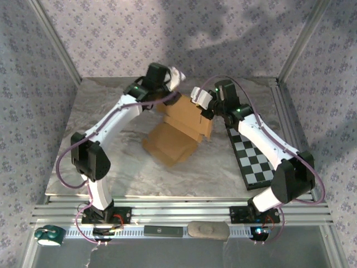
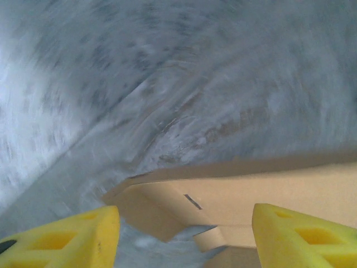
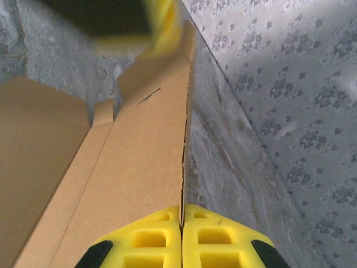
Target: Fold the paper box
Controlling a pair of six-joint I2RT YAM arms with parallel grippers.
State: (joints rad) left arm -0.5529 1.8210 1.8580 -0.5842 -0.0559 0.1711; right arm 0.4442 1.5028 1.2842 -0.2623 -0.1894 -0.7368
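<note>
Top external view: the paper box [image 1: 178, 131] lies mid-table [image 1: 122, 167], slightly far. The right gripper [image 3: 182, 220] pinches its thin edge; the left gripper [image 2: 184, 229] hangs spread just before it. Probably light, stiff, crease-prone (maybe slippery): grip edges beside fold lines.

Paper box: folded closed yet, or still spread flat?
Partly folded, not closed: paper box panels stand angled, flaps loose; right gripper pinches one panel edge.

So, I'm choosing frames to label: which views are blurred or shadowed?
Left wrist: table streaked by motion blur, paper box crisper. Right wrist: sharp at the right tool, smeared at the far end. Top external: sharp, shadows on the back wall.
</note>
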